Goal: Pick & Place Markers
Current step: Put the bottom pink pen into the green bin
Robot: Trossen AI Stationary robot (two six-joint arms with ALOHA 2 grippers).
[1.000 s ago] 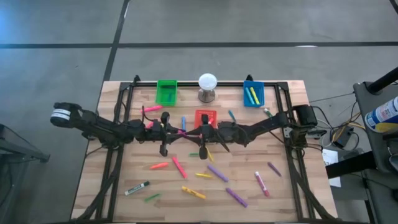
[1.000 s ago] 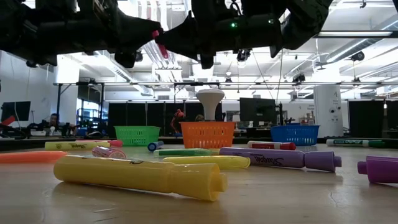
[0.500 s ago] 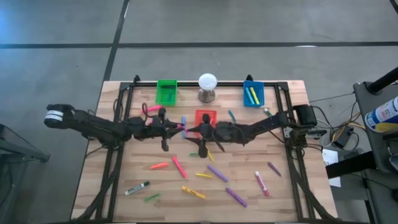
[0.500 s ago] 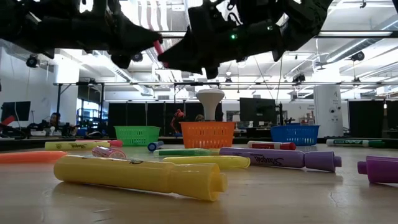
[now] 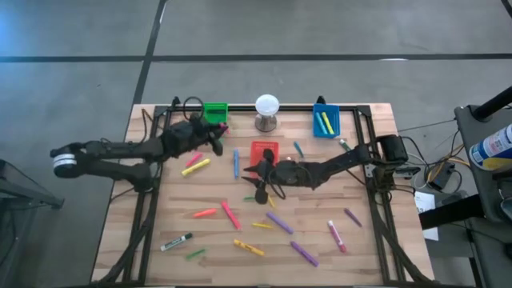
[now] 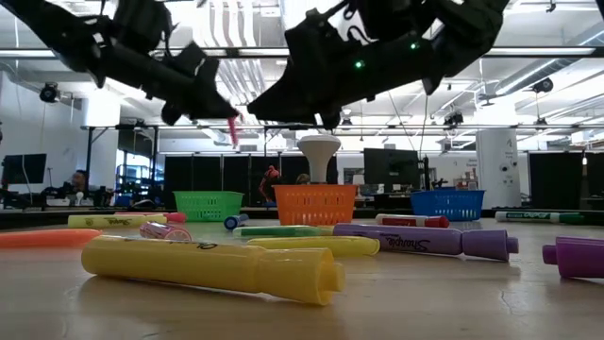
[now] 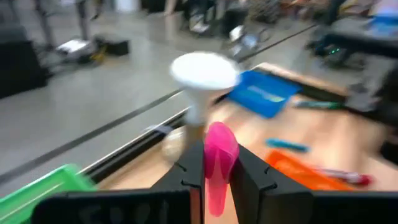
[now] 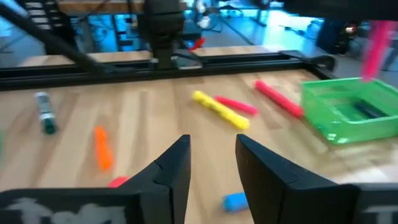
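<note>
My left gripper (image 5: 218, 136) is over the far left of the table, beside the green bin (image 5: 214, 117), shut on a pink marker (image 7: 219, 163). My right gripper (image 5: 258, 173) hovers near the red bin (image 5: 265, 150); in its wrist view it is open (image 8: 211, 163) with nothing between the fingers. Several markers lie flat on the table: a yellow and a pink one (image 5: 195, 165), a blue one (image 5: 236, 162), an orange one (image 5: 204, 214), purple ones (image 5: 279, 222), a white-and-black one (image 5: 176, 242). My left gripper pinches the pink marker between its two fingers, which close on the marker's lower part (image 7: 215, 186). The rounded end (image 7: 221, 138) sticks out past the fingertips. The fingers come nearly level from the table's left. The marker (image 6: 233, 128) is lifted clear, high above the table.
A white ball on a grey stand (image 5: 266, 112) sits between the green bin and the blue bin (image 5: 326, 120), which holds a light-blue and a yellow marker. A black frame (image 5: 164, 120) runs along the table's sides. More markers (image 5: 337, 236) lie toward the near right.
My left gripper has swung toward the table's far edge and left, to the green bin, and has turned, carrying the pink marker clear of the table. The yellow and pink markers that lay under its arm now show. My right gripper has stayed by the red bin.
</note>
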